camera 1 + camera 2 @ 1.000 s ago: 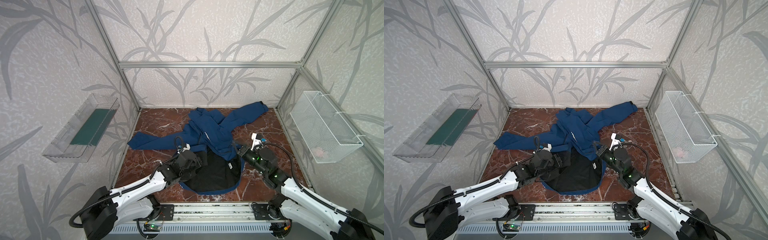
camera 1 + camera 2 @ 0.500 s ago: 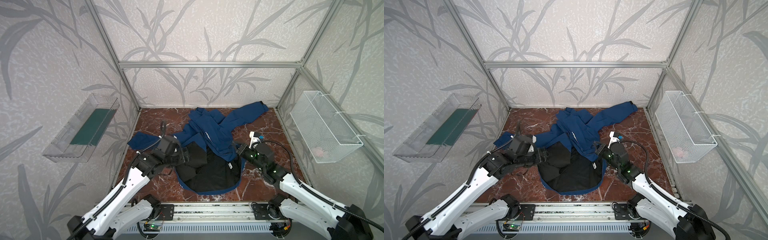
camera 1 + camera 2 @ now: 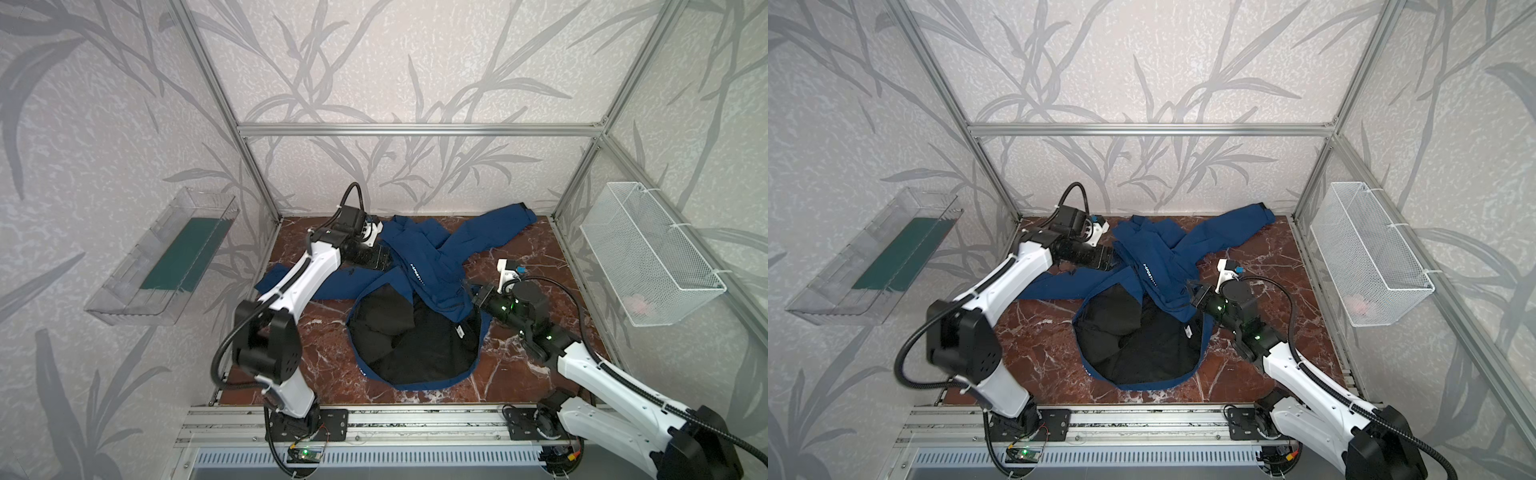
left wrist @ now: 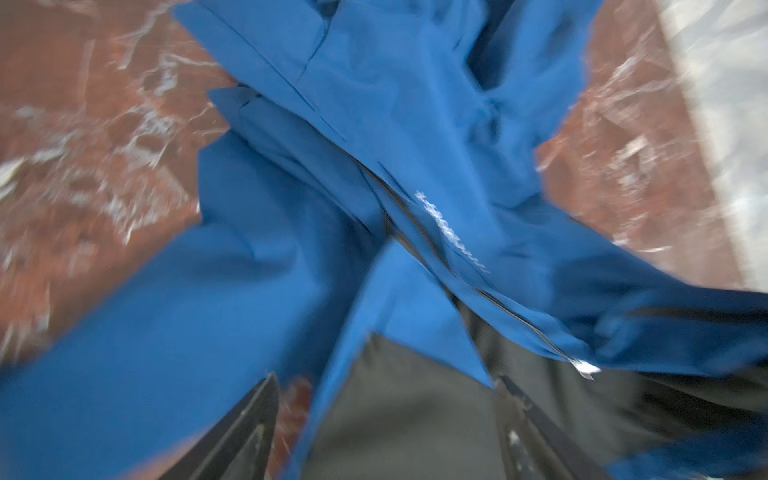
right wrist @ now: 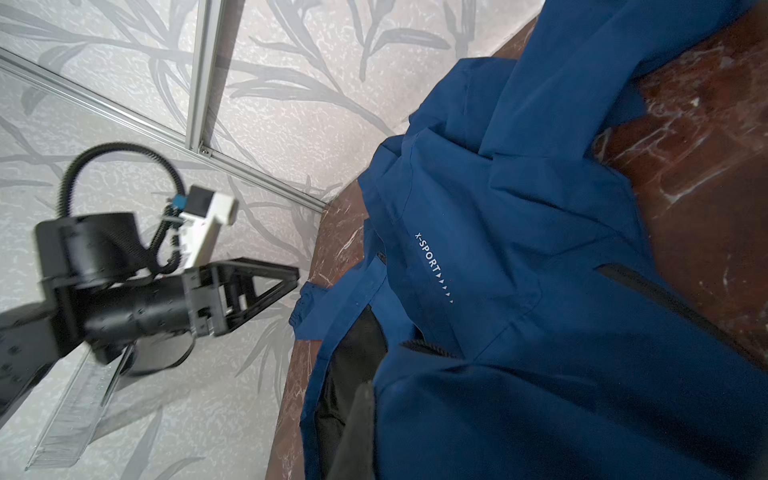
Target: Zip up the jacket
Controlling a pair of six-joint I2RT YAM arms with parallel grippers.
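**1. Marble tabletop** (image 3: 316, 332). Red-brown and veined; carries every item below.

**2. The jacket** (image 3: 432, 257). Navy shell, lying mid-table and front up.
- Long axis: runs from the near rail toward the back wall, with the rounded hem nearest the rail and the bunched upper part farthest.
- Right sleeve (image 3: 498, 224): reaches toward the far right corner.
- Left sleeve (image 3: 291, 282): lies out to the left.
- Lower front: fallen open, baring the black lining (image 3: 415, 349).
- Handling, judged: light, limp and rather slick. It will drape, crease and slide on the stone instead of holding a shape.
- Best holds, judged: the two front edges near the hem, where the zipper ends must meet, and then the slider.

**3. Left gripper** (image 4: 385, 379). Jaws spread wide and holding nothing. It hangs over the jacket's left shoulder area, and contact with the cloth cannot be told.

**4. Right gripper** (image 3: 1196, 296). Jaws pressed together. The tip is sunk in a blue fold of the right front panel and appears to be pinching it.

**5. Front zipper** (image 4: 415, 226). A dark line along the panel edge, unjoined over the open lower part.

**6. Lettering "X-SPORT"** (image 5: 432, 266). White, running beside the zipper.

**7. White tab** (image 4: 586, 368). Sits at the end of the zipper line; whether it is a pull or a label cannot be told.
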